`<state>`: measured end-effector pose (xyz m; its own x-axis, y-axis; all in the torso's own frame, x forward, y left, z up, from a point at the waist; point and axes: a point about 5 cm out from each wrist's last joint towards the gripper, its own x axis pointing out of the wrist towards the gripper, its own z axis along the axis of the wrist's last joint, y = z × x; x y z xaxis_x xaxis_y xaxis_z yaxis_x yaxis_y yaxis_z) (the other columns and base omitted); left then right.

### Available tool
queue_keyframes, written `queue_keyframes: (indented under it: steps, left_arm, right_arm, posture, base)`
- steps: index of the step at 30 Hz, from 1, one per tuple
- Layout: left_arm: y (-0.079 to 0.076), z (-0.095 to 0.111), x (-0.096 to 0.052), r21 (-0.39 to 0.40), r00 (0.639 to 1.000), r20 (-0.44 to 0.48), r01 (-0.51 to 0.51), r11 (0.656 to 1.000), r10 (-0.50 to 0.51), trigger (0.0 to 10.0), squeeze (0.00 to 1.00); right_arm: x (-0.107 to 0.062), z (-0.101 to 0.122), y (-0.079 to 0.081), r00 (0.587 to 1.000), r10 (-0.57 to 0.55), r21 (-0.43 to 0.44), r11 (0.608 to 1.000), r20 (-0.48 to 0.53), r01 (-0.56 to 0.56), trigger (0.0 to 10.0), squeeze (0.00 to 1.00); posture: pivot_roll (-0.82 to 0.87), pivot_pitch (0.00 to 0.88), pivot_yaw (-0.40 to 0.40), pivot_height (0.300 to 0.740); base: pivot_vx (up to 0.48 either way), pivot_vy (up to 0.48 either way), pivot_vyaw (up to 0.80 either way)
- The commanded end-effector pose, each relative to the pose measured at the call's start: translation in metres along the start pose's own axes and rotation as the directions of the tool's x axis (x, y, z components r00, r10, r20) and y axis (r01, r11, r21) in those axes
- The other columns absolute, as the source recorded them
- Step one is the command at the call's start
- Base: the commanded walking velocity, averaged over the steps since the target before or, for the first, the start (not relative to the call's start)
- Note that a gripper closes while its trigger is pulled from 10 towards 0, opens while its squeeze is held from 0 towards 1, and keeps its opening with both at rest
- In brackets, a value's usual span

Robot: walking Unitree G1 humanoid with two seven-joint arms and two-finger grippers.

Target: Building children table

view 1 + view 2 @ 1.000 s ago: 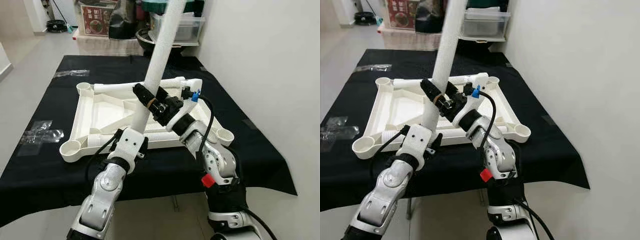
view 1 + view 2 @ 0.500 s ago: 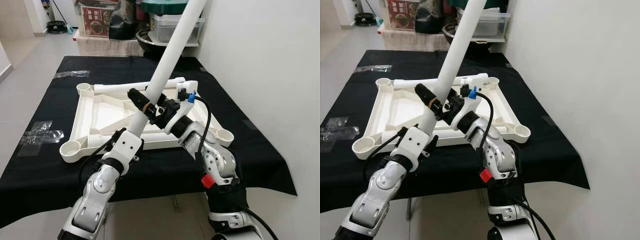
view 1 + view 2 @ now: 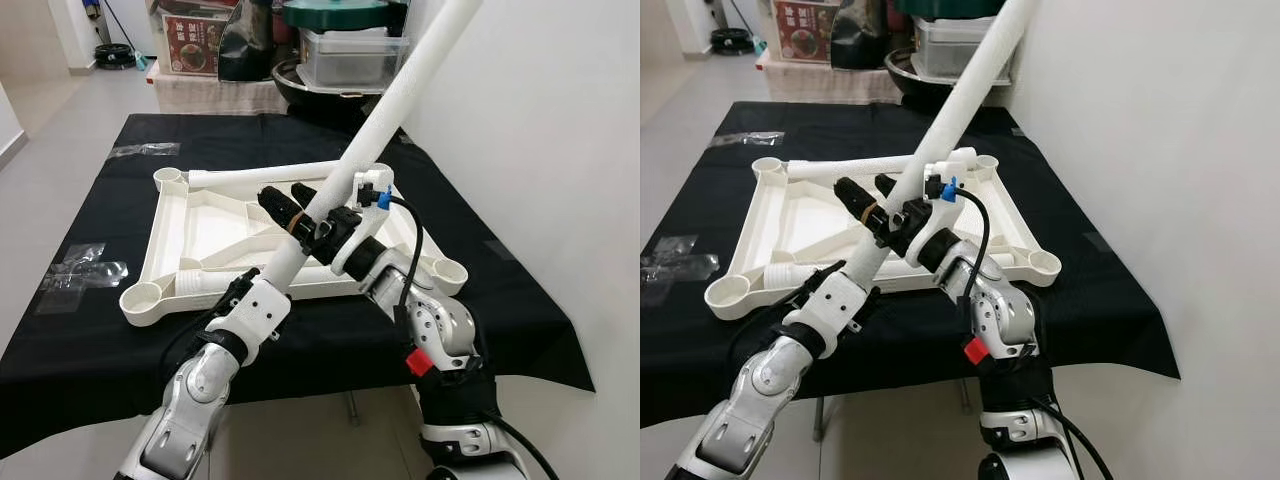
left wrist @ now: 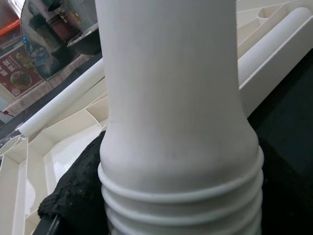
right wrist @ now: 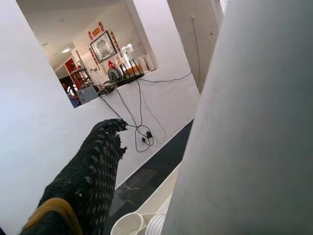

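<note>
White plastic leg: long tube (image 3: 400, 102) slants up from my lap toward my right, over the near edge of the table, its top out of frame.
Left gripper (image 3: 272, 282): my fingers are clamped on the lower end of the leg; in the left wrist view the ribbed threaded end (image 4: 181, 196) sits right against my black pads (image 4: 73, 196).
Right gripper (image 3: 295, 210): my two black fingers sit on either side of the leg about a third of the way up, open around it; one finger (image 5: 88, 176) shows beside the tube in the right wrist view.
Tabletop: white moulded children's tabletop (image 3: 190, 225) lies upside down on the cloth, a round socket at each corner (image 3: 140, 296).
Other legs: one tube (image 3: 270, 174) lies along the far rim, another (image 3: 205, 283) along the near rim.
Table: covered with black cloth (image 3: 90, 340).
Plastic wrapper (image 3: 80, 265): clear, lying on the cloth to my left of the tabletop.
Background: storage boxes (image 3: 350, 55) and clutter beyond the table.
</note>
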<state>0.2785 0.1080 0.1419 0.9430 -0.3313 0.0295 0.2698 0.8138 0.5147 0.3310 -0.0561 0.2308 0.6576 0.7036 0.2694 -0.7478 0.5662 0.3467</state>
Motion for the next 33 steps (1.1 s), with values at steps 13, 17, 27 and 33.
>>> queue_keyframes:
  steps: [13,17,27,33]
  left_arm:
    - [-0.006,0.002,-0.003,0.042,0.998,0.038,0.045,0.998,-0.046,10.0,0.00]
    - [-0.007,0.003,-0.002,0.056,0.998,0.044,0.046,0.997,-0.048,10.0,0.00]
    - [-0.014,-0.010,-0.006,-0.111,0.995,-0.059,0.072,0.991,-0.079,10.0,1.00]
    - [-0.011,-0.015,-0.007,-0.100,0.994,-0.084,0.058,0.993,-0.067,10.0,1.00]
  right_arm:
    - [0.000,-0.001,0.006,0.999,0.039,0.031,0.999,-0.011,-0.039,0.0,0.00]
    - [0.001,0.000,0.007,0.999,0.045,0.026,0.999,-0.009,-0.044,0.0,0.00]
    - [0.001,0.000,0.008,0.999,0.043,0.022,0.999,0.002,-0.043,0.0,0.00]
    - [0.000,0.003,0.006,0.999,0.031,0.021,0.999,0.015,-0.032,0.0,0.00]
  posture:
    - [0.05,0.000,-0.078,0.740]
    - [0.05,0.000,-0.077,0.740]
    - [0.05,0.000,-0.074,0.740]
    - [0.05,0.000,-0.075,0.740]
  base:
    - [0.000,0.000,0.00]
    - [0.000,0.000,0.00]
    - [0.000,0.000,0.00]
    - [0.000,0.000,0.00]
